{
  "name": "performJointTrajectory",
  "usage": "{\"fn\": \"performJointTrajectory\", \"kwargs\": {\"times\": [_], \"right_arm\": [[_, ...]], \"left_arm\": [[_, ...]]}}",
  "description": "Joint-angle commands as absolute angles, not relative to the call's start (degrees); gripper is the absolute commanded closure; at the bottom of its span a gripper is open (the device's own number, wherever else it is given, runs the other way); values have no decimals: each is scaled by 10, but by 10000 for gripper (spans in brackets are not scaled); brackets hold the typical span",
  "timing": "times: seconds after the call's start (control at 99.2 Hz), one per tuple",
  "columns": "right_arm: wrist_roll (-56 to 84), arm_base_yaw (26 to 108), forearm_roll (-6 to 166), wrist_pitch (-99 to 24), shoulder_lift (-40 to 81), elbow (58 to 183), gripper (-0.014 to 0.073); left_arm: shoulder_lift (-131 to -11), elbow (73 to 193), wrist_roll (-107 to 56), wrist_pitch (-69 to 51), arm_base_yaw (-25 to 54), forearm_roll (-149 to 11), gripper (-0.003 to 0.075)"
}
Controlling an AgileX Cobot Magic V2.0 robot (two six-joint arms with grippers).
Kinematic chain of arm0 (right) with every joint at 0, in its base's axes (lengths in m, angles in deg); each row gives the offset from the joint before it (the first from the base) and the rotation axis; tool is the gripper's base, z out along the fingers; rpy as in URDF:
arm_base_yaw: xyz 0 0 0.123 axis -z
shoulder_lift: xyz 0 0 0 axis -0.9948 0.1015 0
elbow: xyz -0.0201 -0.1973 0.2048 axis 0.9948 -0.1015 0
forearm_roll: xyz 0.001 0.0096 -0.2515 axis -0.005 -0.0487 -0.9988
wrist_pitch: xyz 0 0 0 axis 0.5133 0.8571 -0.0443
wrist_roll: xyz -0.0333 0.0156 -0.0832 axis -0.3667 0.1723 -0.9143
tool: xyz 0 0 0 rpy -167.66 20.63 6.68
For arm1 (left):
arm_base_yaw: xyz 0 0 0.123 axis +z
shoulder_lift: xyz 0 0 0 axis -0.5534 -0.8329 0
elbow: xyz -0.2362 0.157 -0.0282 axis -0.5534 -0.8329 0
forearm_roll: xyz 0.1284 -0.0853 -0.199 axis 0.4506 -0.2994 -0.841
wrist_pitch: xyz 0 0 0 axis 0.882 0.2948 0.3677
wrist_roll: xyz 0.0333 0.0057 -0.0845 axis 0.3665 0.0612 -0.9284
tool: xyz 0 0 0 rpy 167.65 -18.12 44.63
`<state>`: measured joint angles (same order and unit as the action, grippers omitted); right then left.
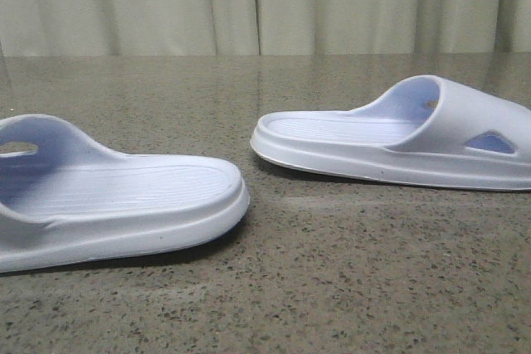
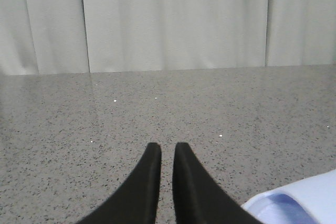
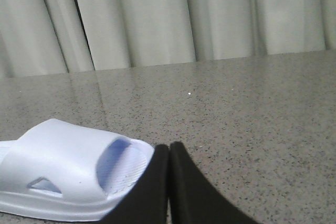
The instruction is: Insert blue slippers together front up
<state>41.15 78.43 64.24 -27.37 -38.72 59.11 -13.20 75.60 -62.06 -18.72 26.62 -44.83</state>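
Two pale blue-white slippers lie upright on the speckled table, apart from each other. The left slipper (image 1: 124, 196) is near, its heel end pointing right. The right slipper (image 1: 398, 143) is farther back, its strap with a triangular cutout at the right. My left gripper (image 2: 167, 148) is empty, its fingers nearly together with a thin gap, over bare table beside a corner of the left slipper (image 2: 304, 203). My right gripper (image 3: 169, 148) is shut and empty, close beside the toe opening of the right slipper (image 3: 68, 171). Neither gripper shows in the front view.
The grey speckled tabletop (image 1: 332, 288) stretches back to a pale pleated curtain (image 1: 265, 2). A gap of bare table lies between the two slippers.
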Motion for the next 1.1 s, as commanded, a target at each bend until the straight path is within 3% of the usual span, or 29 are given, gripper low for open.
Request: {"fn": "performJointTrajectory", "kwargs": {"times": [0.0, 0.282, 0.514, 0.655, 1.088], "right_arm": [[410, 784, 643, -225, -398, 579, 701], [410, 784, 653, -205, -398, 579, 701], [410, 784, 673, -222, -398, 614, 700], [410, 784, 672, -297, -392, 681, 700], [410, 784, 618, -439, -264, 888, 700]], "left_arm": [[-116, 751, -626, -235, 262, -449, 704], [-116, 751, -626, -239, 262, -467, 705], [-116, 767, -626, -261, 262, -624, 705], [-122, 821, -626, -210, 262, -699, 705], [-277, 1047, -626, 7, 262, -656, 705]]}}
